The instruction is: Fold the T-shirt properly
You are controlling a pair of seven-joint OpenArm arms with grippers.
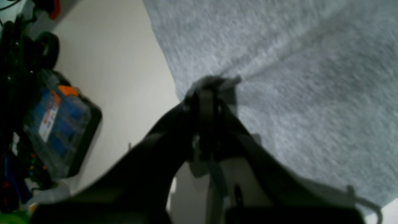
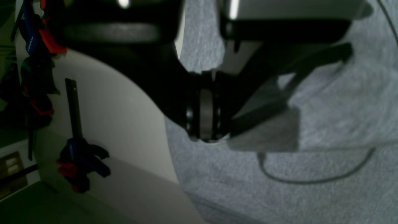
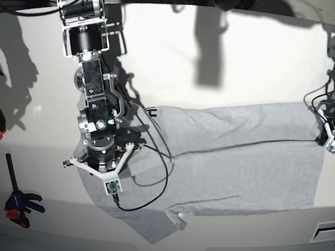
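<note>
The grey T-shirt (image 3: 237, 154) lies spread, plain side up, across the white tabletop (image 3: 235, 66); the left end effector (image 1: 214, 85) is clamped on its edge and the right end effector (image 2: 205, 137) is closed at its opposite edge, probably to carry a fold.

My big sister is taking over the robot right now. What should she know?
Left pincer: shut on the T-shirt, pinching an edge at the far right in the base view.
Right pincer: shut, down at the T-shirt's other end; whether it holds cloth is unclear.
The T-shirt lies spread on the white table, plain grey side up.
Done: edge gripped.
Left: laying down the long side now being folded over, then the remaining folds.
</note>
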